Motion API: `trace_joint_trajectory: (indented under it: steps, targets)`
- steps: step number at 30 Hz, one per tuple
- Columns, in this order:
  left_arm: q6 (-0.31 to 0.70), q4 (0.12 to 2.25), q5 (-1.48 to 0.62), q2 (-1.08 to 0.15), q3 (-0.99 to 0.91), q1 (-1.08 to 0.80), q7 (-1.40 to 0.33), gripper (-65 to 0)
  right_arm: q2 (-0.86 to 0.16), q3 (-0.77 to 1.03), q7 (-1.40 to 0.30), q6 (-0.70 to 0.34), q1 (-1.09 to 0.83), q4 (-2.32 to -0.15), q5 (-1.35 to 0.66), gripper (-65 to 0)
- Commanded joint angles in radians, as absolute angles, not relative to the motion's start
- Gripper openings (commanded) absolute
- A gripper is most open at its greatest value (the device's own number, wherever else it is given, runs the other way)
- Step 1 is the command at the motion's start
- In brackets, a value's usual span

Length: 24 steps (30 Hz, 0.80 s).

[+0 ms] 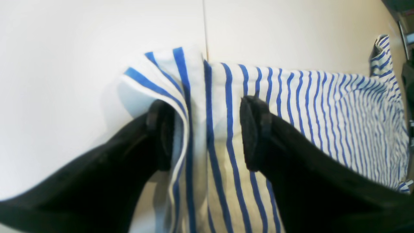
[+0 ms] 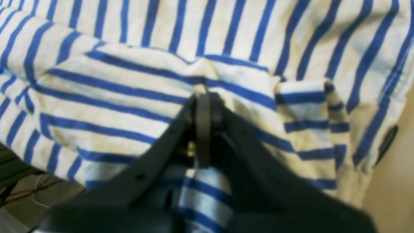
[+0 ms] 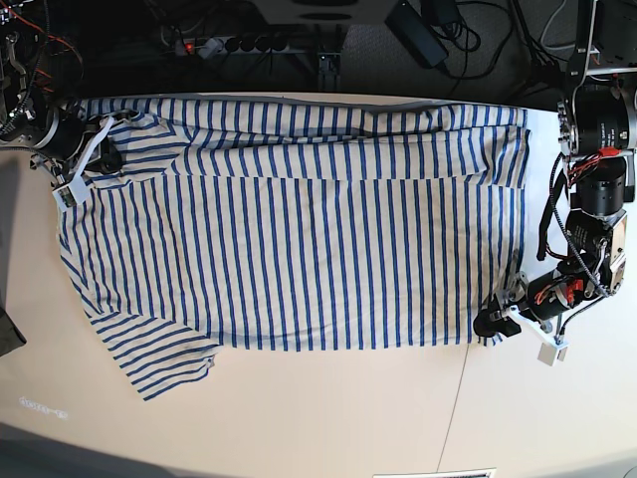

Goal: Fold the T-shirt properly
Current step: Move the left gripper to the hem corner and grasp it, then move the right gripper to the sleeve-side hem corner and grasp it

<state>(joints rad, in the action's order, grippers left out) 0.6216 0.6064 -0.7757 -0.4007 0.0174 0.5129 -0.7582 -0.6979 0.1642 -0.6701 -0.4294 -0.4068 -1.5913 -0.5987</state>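
Note:
The T-shirt point(image 3: 299, 229), white with thin blue stripes, lies across the table with its far side folded over onto the body, sleeves toward the left of the base view. My left gripper point(image 3: 491, 324) is at its lower right hem corner. In the left wrist view its jaws point(image 1: 207, 129) stand apart, astride a raised fold of the striped cloth point(image 1: 194, 97). My right gripper point(image 3: 103, 154) is at the upper left shoulder area. In the right wrist view it point(image 2: 203, 97) is pinched shut on bunched fabric point(image 2: 129, 90). A small dark patch point(image 2: 386, 140) shows at the cloth's edge there.
The pale table point(image 3: 299, 418) has a seam point(image 3: 463, 398) running toward its near edge. A power strip point(image 3: 249, 42) and cables lie behind the table's far edge. The left arm's body point(image 3: 597, 149) stands at the right.

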Motion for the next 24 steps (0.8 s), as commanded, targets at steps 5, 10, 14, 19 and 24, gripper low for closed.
trace_joint_trajectory:
  steps: [5, 10, 14, 19, 24]
  targets:
    - [0.64, 0.603, -0.714, -0.402, 0.021, 0.514, -0.827, -65.0, -0.712, 0.171, -0.676, -0.471, -0.408, -1.594, -0.585, -65.0]
    - [0.678, 0.603, -0.717, -0.402, 0.021, 0.515, -0.809, -65.0, -0.712, 0.177, -0.629, -0.471, -0.407, -1.601, -0.588, -65.0]
    - [0.678, 0.603, -0.717, -0.402, 0.021, 0.515, -0.801, -65.0, -0.712, 0.217, -0.628, -0.471, -0.407, -1.61, -0.637, -65.0]
    - [0.678, 0.603, -0.717, -0.401, 0.021, 0.515, -0.801, -65.0, -0.712, 0.303, -0.629, -0.471, -0.405, -1.648, -0.691, -65.0]
    - [0.678, 0.603, -0.717, -0.391, 0.022, 0.514, -0.82, -65.0, -0.712, 0.387, -0.63, -0.472, -0.349, -1.694, -0.719, -65.0]
